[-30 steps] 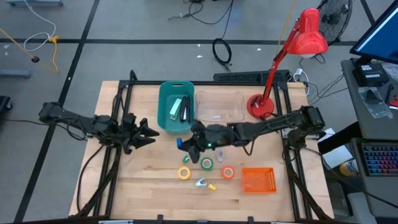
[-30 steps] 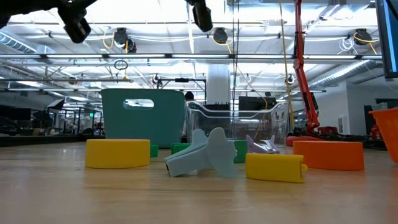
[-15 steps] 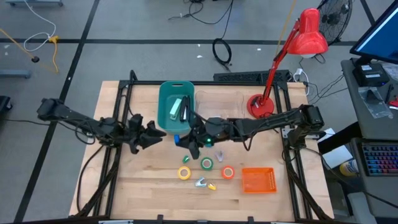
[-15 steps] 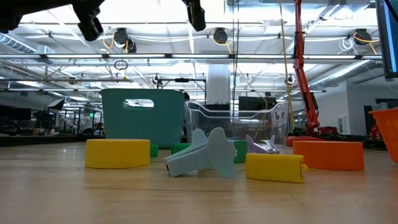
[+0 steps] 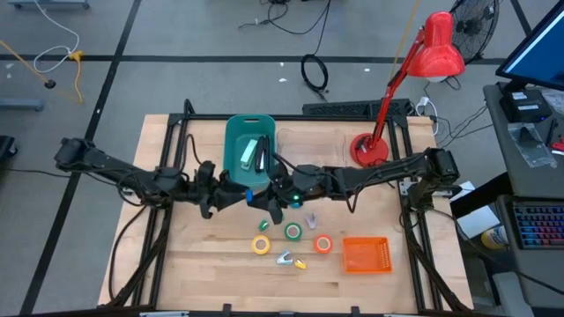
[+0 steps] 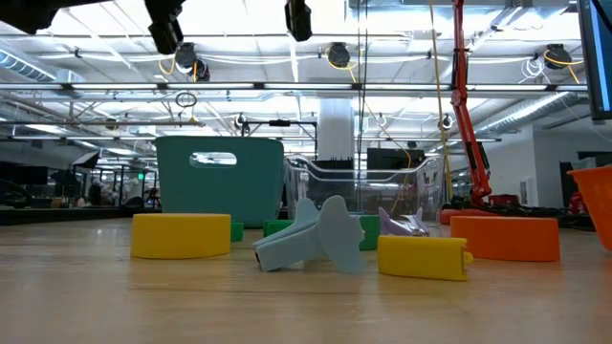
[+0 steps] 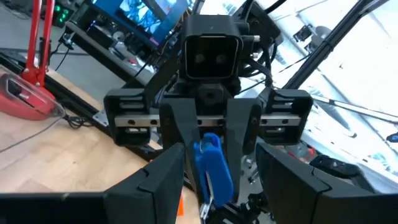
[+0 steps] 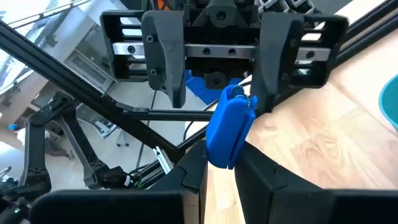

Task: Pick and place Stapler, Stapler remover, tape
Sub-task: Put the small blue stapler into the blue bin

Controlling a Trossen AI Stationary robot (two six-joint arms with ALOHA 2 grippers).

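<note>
My right gripper (image 5: 262, 199) is shut on a blue claw-like stapler remover (image 8: 227, 127), held high over the table's middle. My left gripper (image 5: 240, 195) faces it, open, with its fingers (image 8: 165, 59) standing on either side of the remover's free end. Below, on the wood, lie the yellow (image 5: 262, 245), green (image 5: 293, 232) and orange (image 5: 322, 244) tape rolls and other small stapler removers (image 5: 284, 258). A stapler (image 5: 262, 157) lies in the teal bin (image 5: 249, 125). My right gripper pinches the blue stapler remover's near end (image 8: 219, 154) between its two fingers, coming level from the table's right side. The remover is lifted clear of the table, and its free end (image 8: 239, 99) points toward my left gripper. Whether my left gripper touches that end, I cannot tell.
A clear container (image 5: 310, 150) stands right of the teal bin. A red desk lamp (image 5: 370, 150) has its base at the back right. An orange basket (image 5: 364, 254) sits near the front right. Bare wood lies at the front left.
My left gripper has travelled toward the table's right edge, up to my right gripper and the blue stapler remover, staying open. My right gripper has kept its place with the remover held clear of the table.
</note>
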